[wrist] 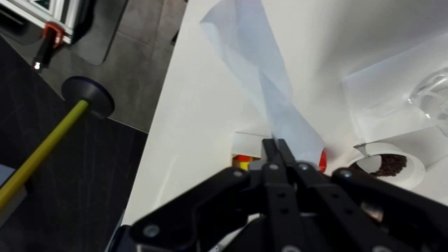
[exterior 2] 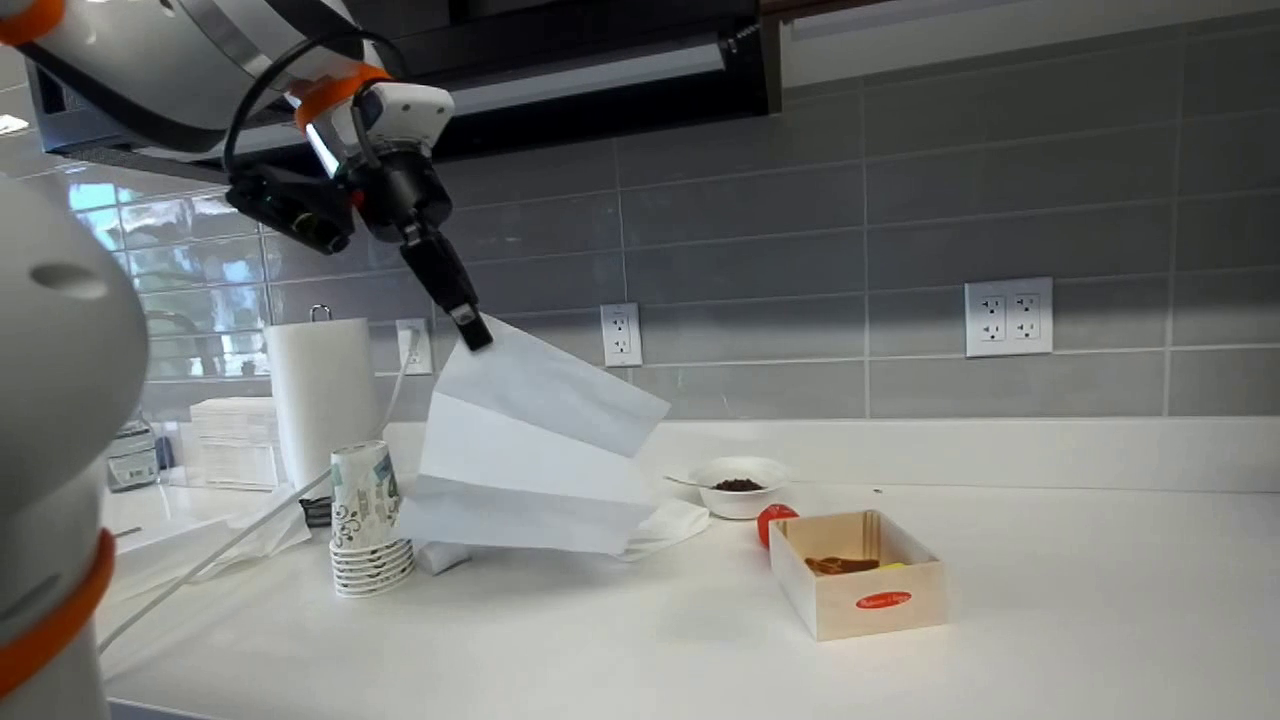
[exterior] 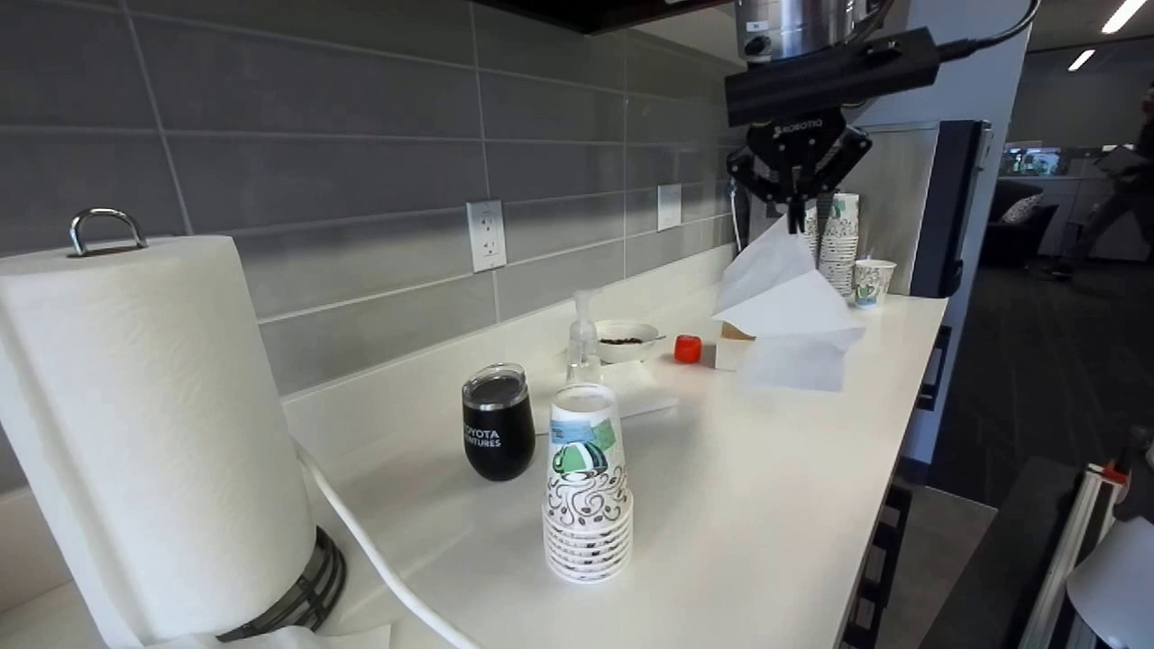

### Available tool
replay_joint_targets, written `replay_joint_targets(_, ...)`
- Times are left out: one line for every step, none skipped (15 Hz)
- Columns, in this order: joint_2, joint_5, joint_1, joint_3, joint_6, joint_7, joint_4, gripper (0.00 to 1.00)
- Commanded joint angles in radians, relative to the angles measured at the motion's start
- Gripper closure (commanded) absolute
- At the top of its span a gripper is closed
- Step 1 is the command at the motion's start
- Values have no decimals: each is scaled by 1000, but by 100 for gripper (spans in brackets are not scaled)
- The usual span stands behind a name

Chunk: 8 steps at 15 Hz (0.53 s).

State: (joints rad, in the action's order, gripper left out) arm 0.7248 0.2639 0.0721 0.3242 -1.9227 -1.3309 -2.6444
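A grey tiled wall (exterior 2: 740,250) runs behind a long white counter (exterior 2: 1080,580). The robot's white arm (exterior 2: 150,70) reaches in from above, with the gripper (wrist: 275,140) pointing down at its end. A large sheet of white paper (exterior 2: 530,445) hangs from the gripper over the counter, creased crosswise into bands; the fingers are pinched together on its upper corner, and the rest slopes down and away below them.

A roll of paper towels (exterior: 153,433) stands upright on its holder, well apart from the sheet. A stack of upside-down paper cups (exterior: 586,487) stands between the two. A pale wooden box (exterior 2: 845,612), open at the top, sits near the sheet with brown and yellow pieces inside; in an exterior view the paper hides part of it.

A white bowl (exterior 2: 742,507) stands close to the wall, and a clear pump bottle (exterior: 583,347) stands near it. A black tumbler (exterior: 498,428) is just beside the cups. A rounded red thing (exterior: 688,349) lies right by the box; whether they touch is unclear. A spoon (wrist: 369,163) rests in the bowl among small dark bits (wrist: 391,164).
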Motion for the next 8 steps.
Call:
replay_joint_targets(-109,-16,-10,-6,97,70,62,100)
replay_joint_targets(-150,-17,-7,-1,95,81,60,100)
replay_joint_targets(-199,-18,-2,4,80,90,53,100)
replay_joint_targets(-245,-18,1,8,71,94,53,100)
replay_joint_targets(-298,-17,7,13,60,99,53,100)
replay_joint_targets(-348,-16,14,17,47,100,56,100)
replay_joint_targets(-397,-9,19,22,35,97,63,100)
replay_joint_targets(-438,0,24,27,21,88,74,100)
